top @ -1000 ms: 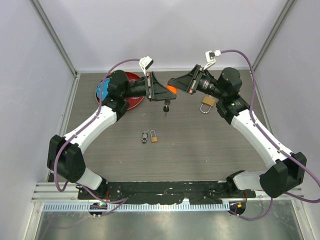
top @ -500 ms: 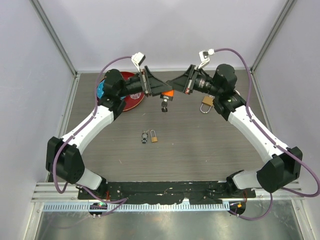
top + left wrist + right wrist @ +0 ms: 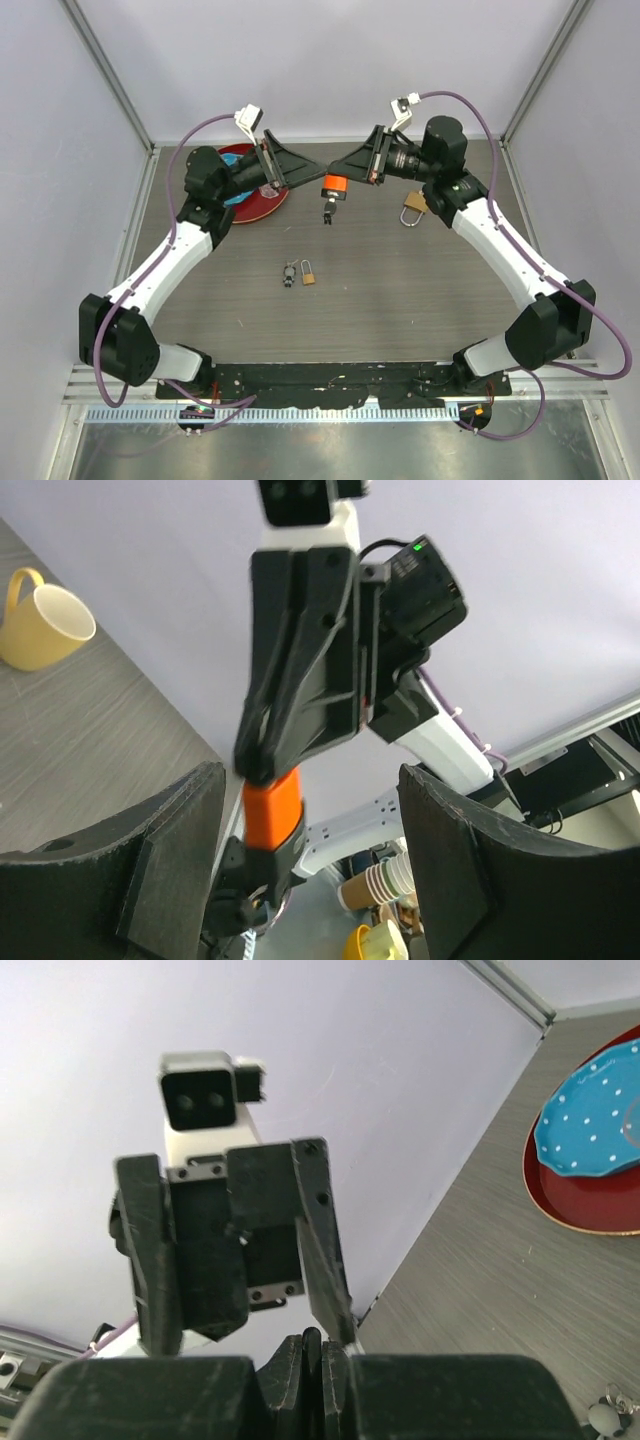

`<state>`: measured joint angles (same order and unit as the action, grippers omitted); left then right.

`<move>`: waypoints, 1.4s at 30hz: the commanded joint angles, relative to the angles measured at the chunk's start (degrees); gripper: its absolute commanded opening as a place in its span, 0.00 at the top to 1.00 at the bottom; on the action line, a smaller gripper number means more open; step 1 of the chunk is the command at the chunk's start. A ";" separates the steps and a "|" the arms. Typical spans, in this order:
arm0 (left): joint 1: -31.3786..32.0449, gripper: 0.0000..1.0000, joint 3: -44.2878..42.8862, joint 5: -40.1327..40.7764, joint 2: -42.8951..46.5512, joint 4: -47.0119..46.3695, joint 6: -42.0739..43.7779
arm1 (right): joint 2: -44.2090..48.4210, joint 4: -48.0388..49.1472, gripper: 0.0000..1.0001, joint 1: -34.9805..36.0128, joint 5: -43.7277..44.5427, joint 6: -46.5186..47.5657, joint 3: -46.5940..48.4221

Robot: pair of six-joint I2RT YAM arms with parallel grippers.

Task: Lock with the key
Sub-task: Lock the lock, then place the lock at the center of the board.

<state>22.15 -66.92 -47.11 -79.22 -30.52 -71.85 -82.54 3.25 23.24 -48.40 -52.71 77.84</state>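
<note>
An orange padlock (image 3: 333,185) hangs in the air over the back middle of the table, with a black key bunch (image 3: 327,212) dangling under it. My right gripper (image 3: 340,170) is shut on the lock's top. In the left wrist view the lock (image 3: 272,810) and key bunch (image 3: 240,905) hang from the right gripper's black fingers (image 3: 300,680). My left gripper (image 3: 308,170) is open and empty, just left of the lock and not touching it. In the right wrist view my shut right gripper (image 3: 322,1345) pinches a thin dark piece and faces the open left gripper (image 3: 230,1250).
A blue dotted plate (image 3: 208,182) lies on a red plate (image 3: 262,200) at the back left. A yellow mug (image 3: 413,207) stands at the back right. A small brass padlock (image 3: 308,272) and a key (image 3: 289,273) lie at mid-table. Walls close in the sides and back.
My left gripper has drawn back to the left, away from the orange padlock. The right gripper has kept the lock at about the same height; the key bunch still hangs beneath.
</note>
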 commanded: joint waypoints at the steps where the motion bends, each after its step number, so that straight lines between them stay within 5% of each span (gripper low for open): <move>1: 0.17 0.27 2.40 -0.09 3.81 3.00 4.08 | -0.33 5.53 0.98 -1.18 -1.26 -2.31 4.07; 10: 5.62 0.25 3.64 -1.66 3.46 3.45 6.46 | -2.71 7.30 0.98 -2.50 -1.43 -4.24 6.27; 21: 7.29 0.41 7.41 -2.37 4.60 3.01 5.94 | -3.50 9.49 0.98 -3.47 -1.17 -6.09 6.62; 23: 7.55 0.49 7.85 -2.28 4.86 3.01 5.94 | -3.76 9.76 0.98 -3.56 -1.17 -6.27 6.62; 30: 7.64 1.00 8.47 -1.84 5.39 2.93 5.76 | -4.21 10.82 0.98 -3.65 -1.43 -6.88 6.62; 42: 8.43 1.00 11.19 -2.98 7.41 2.92 5.41 | -5.08 13.80 0.98 -4.70 -1.34 -8.99 6.27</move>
<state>29.63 -56.99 -48.05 -74.67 -25.58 -66.04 -87.48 9.87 19.38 -50.76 -59.40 81.45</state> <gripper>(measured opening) 0.035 0.124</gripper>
